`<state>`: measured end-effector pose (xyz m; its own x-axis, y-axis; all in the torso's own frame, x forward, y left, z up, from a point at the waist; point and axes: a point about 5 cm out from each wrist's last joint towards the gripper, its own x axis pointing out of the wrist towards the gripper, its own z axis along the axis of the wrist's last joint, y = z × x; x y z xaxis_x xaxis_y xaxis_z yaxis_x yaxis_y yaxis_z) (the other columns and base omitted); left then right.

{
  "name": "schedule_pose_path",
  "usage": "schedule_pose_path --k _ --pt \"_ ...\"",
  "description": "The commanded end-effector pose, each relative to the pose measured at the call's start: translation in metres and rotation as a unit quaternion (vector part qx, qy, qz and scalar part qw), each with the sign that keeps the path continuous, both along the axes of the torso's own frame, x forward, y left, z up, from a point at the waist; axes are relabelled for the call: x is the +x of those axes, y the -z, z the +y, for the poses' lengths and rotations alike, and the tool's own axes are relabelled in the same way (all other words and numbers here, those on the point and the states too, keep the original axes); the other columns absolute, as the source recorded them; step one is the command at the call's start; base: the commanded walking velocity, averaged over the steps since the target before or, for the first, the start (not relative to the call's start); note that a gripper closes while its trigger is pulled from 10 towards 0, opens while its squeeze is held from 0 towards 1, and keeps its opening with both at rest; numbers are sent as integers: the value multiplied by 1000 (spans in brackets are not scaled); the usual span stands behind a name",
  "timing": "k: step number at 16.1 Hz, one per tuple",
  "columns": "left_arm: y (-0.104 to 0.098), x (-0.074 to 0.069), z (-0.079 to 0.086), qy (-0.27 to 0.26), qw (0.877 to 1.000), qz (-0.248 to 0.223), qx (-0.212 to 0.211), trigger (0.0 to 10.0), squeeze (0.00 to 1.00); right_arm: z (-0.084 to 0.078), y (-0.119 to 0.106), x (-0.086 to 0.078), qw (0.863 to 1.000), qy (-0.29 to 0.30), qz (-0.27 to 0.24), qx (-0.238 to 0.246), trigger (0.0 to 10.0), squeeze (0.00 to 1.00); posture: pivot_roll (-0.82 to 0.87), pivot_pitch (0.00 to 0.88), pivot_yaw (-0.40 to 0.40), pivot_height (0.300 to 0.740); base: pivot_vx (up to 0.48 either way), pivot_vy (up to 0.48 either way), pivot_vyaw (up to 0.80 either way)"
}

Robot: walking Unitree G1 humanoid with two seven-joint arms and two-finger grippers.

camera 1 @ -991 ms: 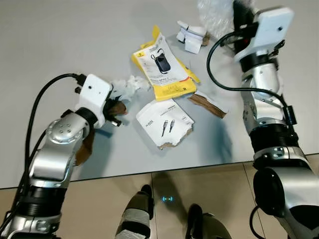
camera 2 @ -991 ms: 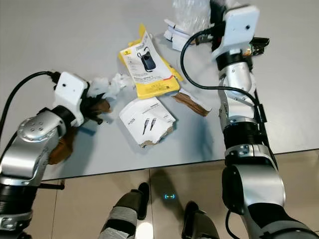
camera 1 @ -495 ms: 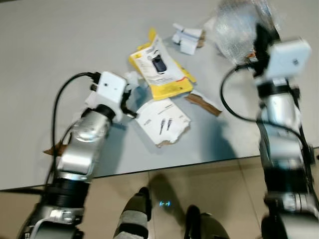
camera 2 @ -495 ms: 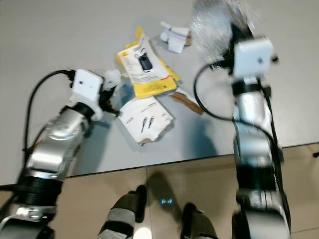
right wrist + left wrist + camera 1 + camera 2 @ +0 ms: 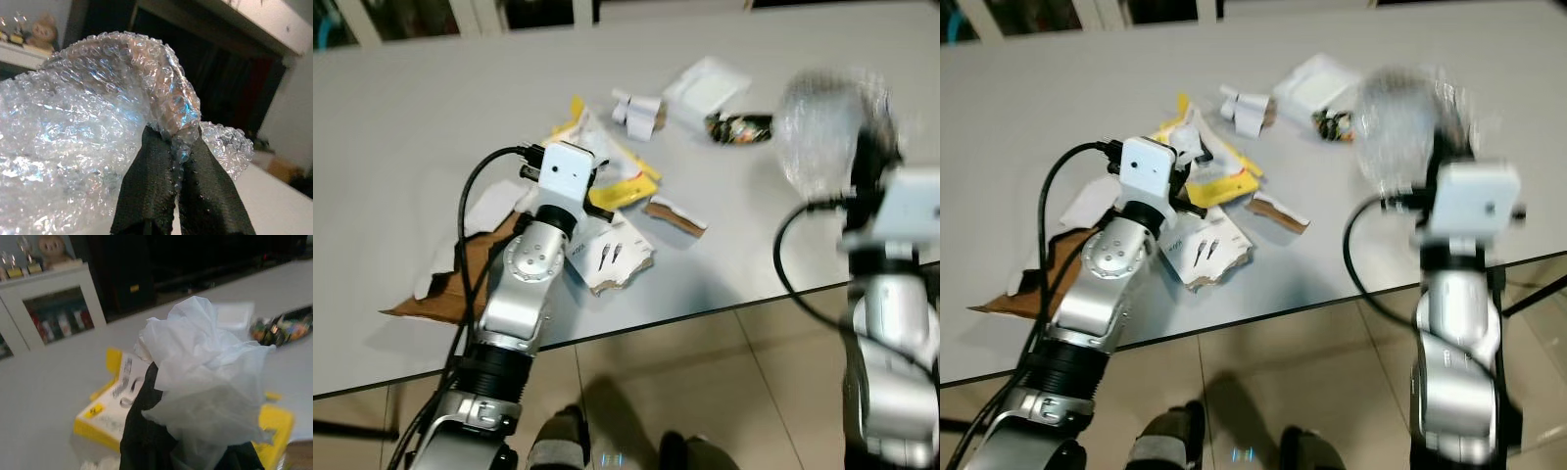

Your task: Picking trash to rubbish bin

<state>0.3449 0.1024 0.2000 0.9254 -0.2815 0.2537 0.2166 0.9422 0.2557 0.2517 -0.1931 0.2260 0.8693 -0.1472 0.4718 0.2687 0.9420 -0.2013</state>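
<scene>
**Both grippers loaded, trash lifted off the table**

Holding a sheet of bubble wrap, the right gripper has its two black fingers pinched together on one bunched edge, and the sheet hangs raised above the table's right side. A second ago that wrap was already in the gripper and up in the air, so the pick on this side looks done. The left gripper is clamped on a crumpled white tissue, which a second ago was already in its grip beside the yellow package; it too is now lifted clear, just above that package. With both pieces in hand, the likely next step is carrying them to the bin. The view has also tilted up, revealing a snack wrapper and a white pouch.

The left arm reaches forward over torn brown cardboard, its wrist above the white cable box. The right arm stands upright at the table's edge, blurred.
</scene>
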Motion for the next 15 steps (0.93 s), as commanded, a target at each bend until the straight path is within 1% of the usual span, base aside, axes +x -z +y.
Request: schedule_pose_path --k 1,2,3,4,5,7,9,12,15 --pt "8 -1 -3 1 1000 5 4 10000 0 -3 3 -10 1000 15 12 9 0 0 162 112 -33 740 0 0 0" --pt "14 -2 -4 5 1000 11 4 10000 0 -2 13 -16 999 18 39 20 1294 0 147 107 -32 740 0 0 0" --pt "19 -3 -6 7 1000 12 4 10000 0 -2 21 -24 997 21 61 28 6745 0 130 100 -30 740 0 0 0" --pt "20 -3 -8 7 1000 11 5 10000 0 -2 27 -29 996 21 78 33 10000 0 122 95 -25 740 0 0 0" --pt "20 -2 -9 8 1000 11 5 10000 0 -2 29 -32 996 21 85 35 10000 0 122 95 -25 740 0 0 0" --pt "19 -1 -16 16 1000 3 10 10000 0 -1 35 -41 993 12 112 22 10000 0 94 81 1 740 0 0 0" --pt "19 2 -18 18 1000 -3 17 10000 0 -1 38 -45 992 9 128 13 10000 0 89 78 6 740 0 0 800" --pt "20 3 -18 19 1000 -3 23 10000 0 4 37 -38 992 5 126 12 10000 0 98 74 8 740 0 0 800" --pt "23 4 -16 12 1000 1 24 10000 0 11 36 -30 992 4 118 36 10000 0 115 82 -3 740 0 0 800"
